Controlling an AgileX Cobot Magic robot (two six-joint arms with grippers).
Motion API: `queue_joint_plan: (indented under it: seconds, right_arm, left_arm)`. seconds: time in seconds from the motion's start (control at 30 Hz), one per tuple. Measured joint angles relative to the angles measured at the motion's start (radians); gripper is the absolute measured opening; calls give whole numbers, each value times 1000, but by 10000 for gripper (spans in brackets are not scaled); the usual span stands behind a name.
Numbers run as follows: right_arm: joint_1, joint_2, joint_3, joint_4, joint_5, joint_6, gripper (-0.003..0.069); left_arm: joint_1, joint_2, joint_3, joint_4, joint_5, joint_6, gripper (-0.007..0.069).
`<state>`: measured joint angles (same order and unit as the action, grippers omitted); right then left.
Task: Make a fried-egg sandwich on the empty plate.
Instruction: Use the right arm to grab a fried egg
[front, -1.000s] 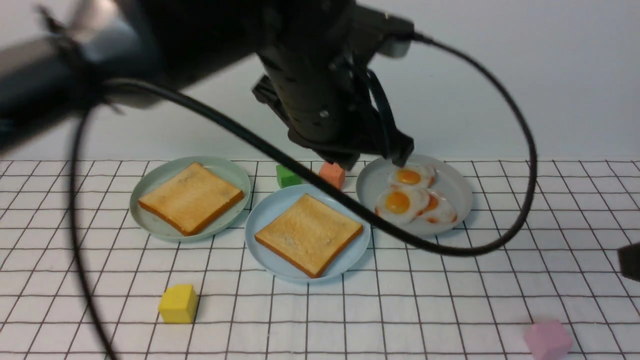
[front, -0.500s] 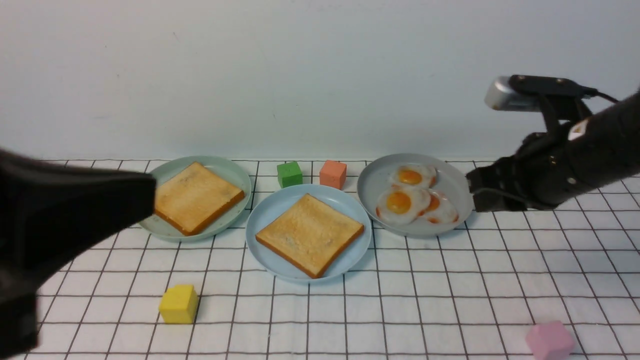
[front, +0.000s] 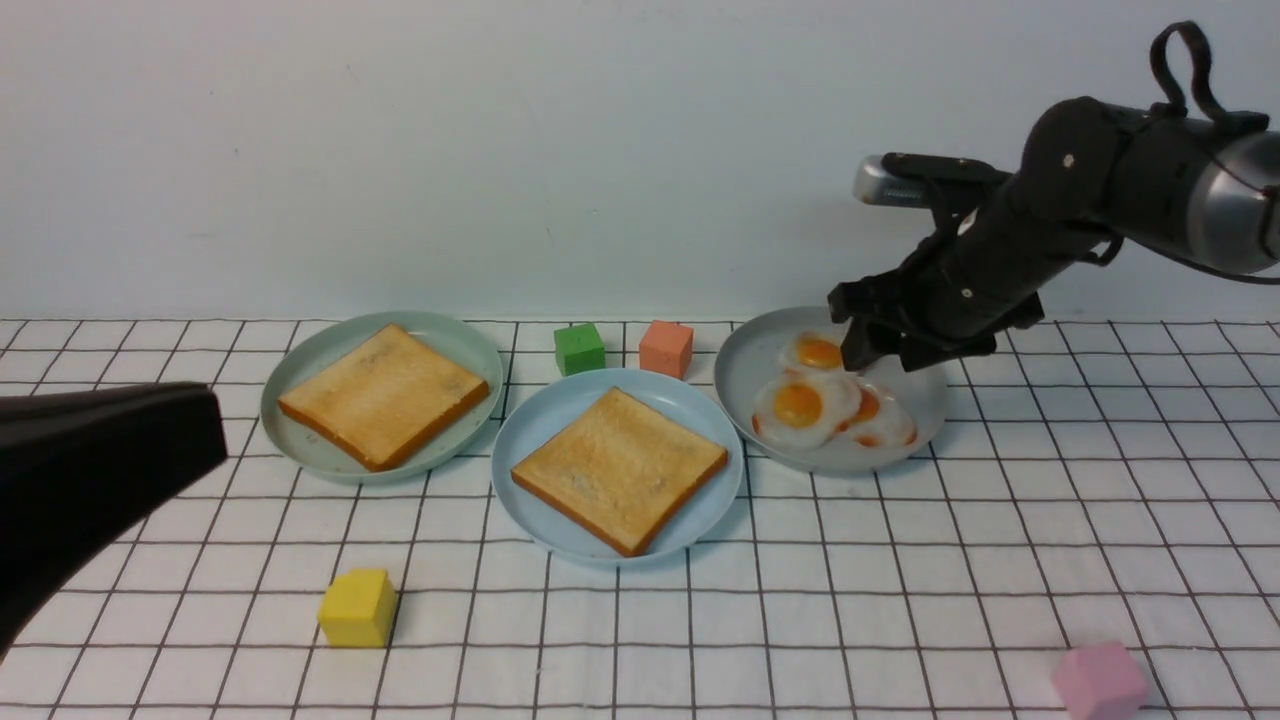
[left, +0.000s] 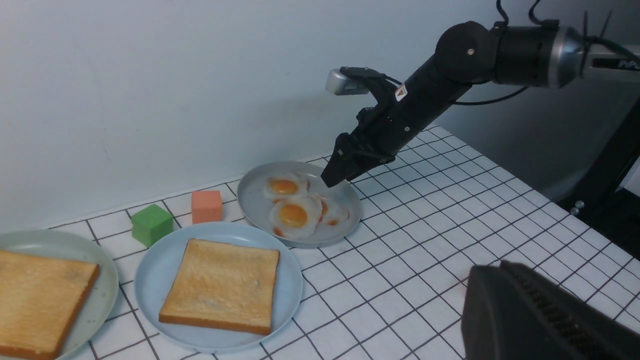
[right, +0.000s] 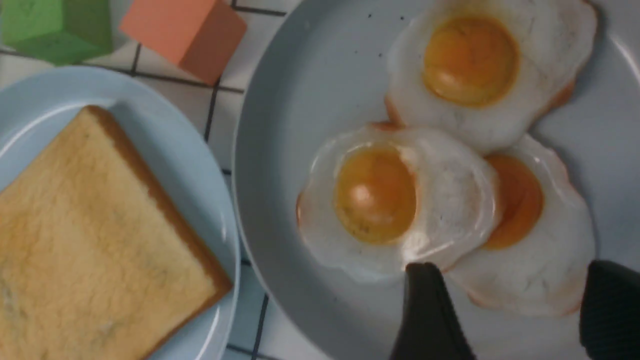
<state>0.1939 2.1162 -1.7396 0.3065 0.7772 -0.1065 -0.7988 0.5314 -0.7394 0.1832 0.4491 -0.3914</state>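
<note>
1. The left gripper (front: 110, 470), which a second ago filled the upper middle of the front view, is now drawn back to the lower left edge. Its jaws are closed together.
2. The right gripper (front: 868, 356) has swung in from the right edge. It now hangs over the back right part of the grey plate (front: 745, 372), right of centre in the frame. In its wrist view its two fingers (right: 425, 310) stand well apart with nothing between them, poised just above the eggs.
3. The blue plate (front: 525, 440) sits at centre with one toast slice (front: 618, 468) lying flat on it, unmoved. The second slice (front: 382, 395) rests on the green plate (front: 470, 352) at the left. Three overlapping fried eggs (front: 800, 405) lie on the grey plate, none lifted.
4. The sandwich's base looks laid, and the work appears to pass from the left arm to the right. Picking an egg seems the step in hand. The filling and the top slice are still to come.
</note>
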Motion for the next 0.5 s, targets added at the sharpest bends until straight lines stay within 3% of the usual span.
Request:
queue_joint_plan:
  seconds: [0.5]
  right_arm:
    - [-4, 189, -159, 23, 26, -4, 427]
  left_arm:
    - [0, 0, 0, 0, 11, -9, -13]
